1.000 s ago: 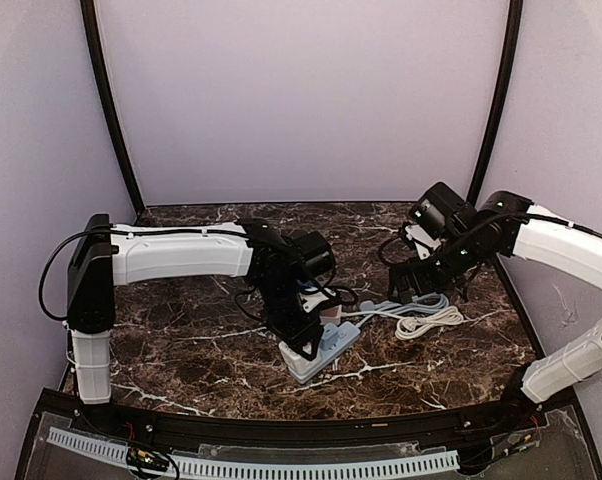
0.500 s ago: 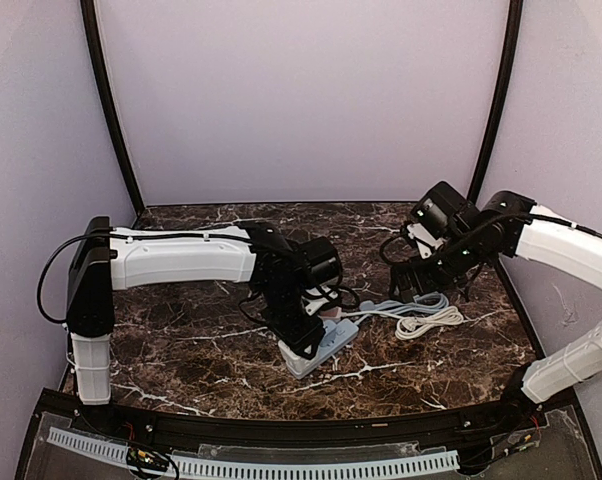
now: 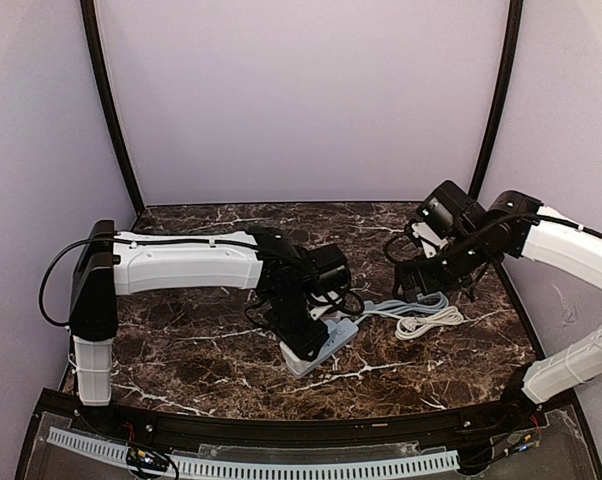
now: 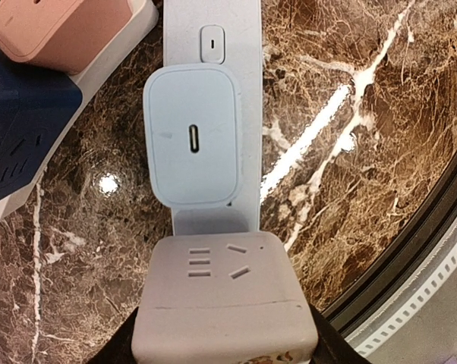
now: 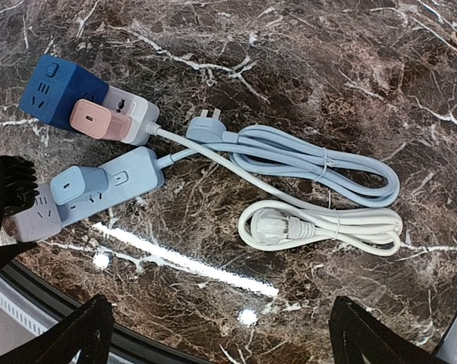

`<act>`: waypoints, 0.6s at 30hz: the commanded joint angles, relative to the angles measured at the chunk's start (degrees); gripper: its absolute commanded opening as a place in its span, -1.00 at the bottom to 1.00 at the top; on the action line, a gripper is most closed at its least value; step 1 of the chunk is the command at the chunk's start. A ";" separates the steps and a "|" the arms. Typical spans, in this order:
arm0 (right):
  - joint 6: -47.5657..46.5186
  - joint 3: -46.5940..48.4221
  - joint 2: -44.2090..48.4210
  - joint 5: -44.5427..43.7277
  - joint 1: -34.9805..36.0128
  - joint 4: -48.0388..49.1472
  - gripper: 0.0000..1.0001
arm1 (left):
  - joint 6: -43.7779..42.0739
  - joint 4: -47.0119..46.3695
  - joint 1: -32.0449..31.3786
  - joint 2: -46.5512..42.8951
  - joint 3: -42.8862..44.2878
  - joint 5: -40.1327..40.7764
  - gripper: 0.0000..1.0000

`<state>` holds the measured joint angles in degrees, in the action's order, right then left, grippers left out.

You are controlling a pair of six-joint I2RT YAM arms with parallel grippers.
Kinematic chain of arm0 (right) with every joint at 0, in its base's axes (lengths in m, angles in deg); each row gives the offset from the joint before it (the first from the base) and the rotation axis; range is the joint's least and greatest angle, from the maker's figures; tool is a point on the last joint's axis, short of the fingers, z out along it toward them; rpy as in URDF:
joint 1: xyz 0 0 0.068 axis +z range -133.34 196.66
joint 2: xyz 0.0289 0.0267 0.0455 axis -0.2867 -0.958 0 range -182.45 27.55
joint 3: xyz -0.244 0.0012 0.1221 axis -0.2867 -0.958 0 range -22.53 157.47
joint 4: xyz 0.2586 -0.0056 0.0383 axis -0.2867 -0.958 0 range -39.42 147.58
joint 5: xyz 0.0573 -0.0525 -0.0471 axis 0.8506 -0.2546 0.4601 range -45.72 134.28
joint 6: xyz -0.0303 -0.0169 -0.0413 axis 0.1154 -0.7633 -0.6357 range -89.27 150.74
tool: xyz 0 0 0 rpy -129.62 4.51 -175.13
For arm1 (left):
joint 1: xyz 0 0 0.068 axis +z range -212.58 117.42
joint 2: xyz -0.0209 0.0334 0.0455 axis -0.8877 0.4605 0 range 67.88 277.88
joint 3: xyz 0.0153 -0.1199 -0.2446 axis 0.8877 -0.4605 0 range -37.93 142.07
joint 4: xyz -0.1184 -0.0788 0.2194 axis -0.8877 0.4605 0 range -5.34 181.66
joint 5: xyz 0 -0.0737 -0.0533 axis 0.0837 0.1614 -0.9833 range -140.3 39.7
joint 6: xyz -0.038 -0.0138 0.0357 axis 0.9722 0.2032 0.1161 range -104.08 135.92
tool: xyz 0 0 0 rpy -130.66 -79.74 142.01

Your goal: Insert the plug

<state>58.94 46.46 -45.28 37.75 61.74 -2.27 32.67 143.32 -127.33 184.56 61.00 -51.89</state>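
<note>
The left gripper (image 4: 225, 350) has its dark fingers (image 4: 116, 355) pressed against two opposite sides of the grey adapter plug (image 4: 221, 296), pinching it. The plug sits on the end of the light-blue power strip (image 4: 250, 114) opposite the switch (image 4: 212, 43), with its socket face turned up toward the wrist camera. Whether its pins are fully home cannot be told.

Between plug and switch, a pale-blue charger (image 4: 192, 136) is seated in the strip, just beside the plug. Beside the strip's switch end lie a navy socket cube (image 4: 20, 152) and a white socket block (image 4: 126, 45) carrying a pink charger (image 4: 58, 26).

The right gripper (image 5: 225, 334) has its jaws spread wide and holds nothing. It hovers above the marble table (image 5: 365, 61), off the strip's switch end. On that side of the strip lie a coiled blue cable (image 5: 319, 163) with a loose blue plug (image 5: 206, 129), and a coiled white cable (image 5: 327, 224).
</note>
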 commanded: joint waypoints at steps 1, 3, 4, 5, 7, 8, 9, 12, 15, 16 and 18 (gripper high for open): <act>1.03 -0.24 1.34 -1.02 -0.34 -0.61 0.97 | -0.50 0.95 0.42 4.50 -1.59 7.16 -0.80; 1.12 -0.34 1.46 -0.97 -0.35 -0.59 0.97 | -2.44 -0.07 0.08 4.71 -2.08 5.91 -0.77; 1.17 -0.35 1.43 -0.91 -0.34 -0.57 0.97 | -3.24 -0.10 0.07 4.79 -2.17 6.18 -0.77; 1.25 -0.29 1.44 -0.82 -0.34 -0.65 0.97 | -3.36 0.57 0.04 5.16 -1.95 6.65 -0.76; 1.27 -0.06 1.35 -0.92 -0.34 -0.70 0.97 | -3.25 1.63 0.13 5.43 -1.61 8.30 -0.76; 1.32 0.04 1.30 -1.02 -0.35 -0.70 0.97 | -3.10 1.66 0.19 5.47 -1.58 8.06 -0.76; 1.36 0.15 1.27 -1.16 -0.34 -0.66 0.97 | -2.62 1.61 0.21 5.52 -1.56 7.07 -0.76; 1.43 0.26 1.06 -1.14 -0.35 -0.48 0.97 | -1.09 0.92 0.16 6.09 -1.51 5.39 -0.76; 1.47 0.27 1.05 -0.88 -0.34 -0.48 0.97 | -2.65 0.58 -0.01 6.10 -1.79 5.53 -0.76; 1.38 0.27 0.99 -0.81 -0.34 -0.40 0.97 | -3.64 0.89 -0.02 6.10 -1.70 6.06 -0.76; 1.08 0.42 0.93 -0.89 -0.34 -0.50 0.97 | -6.60 1.56 0.11 6.10 -1.45 8.66 -0.76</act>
<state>59.84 46.46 -44.91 37.73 61.74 -2.49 30.68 143.91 -128.10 185.30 61.79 -50.55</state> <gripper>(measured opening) 0.986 0.563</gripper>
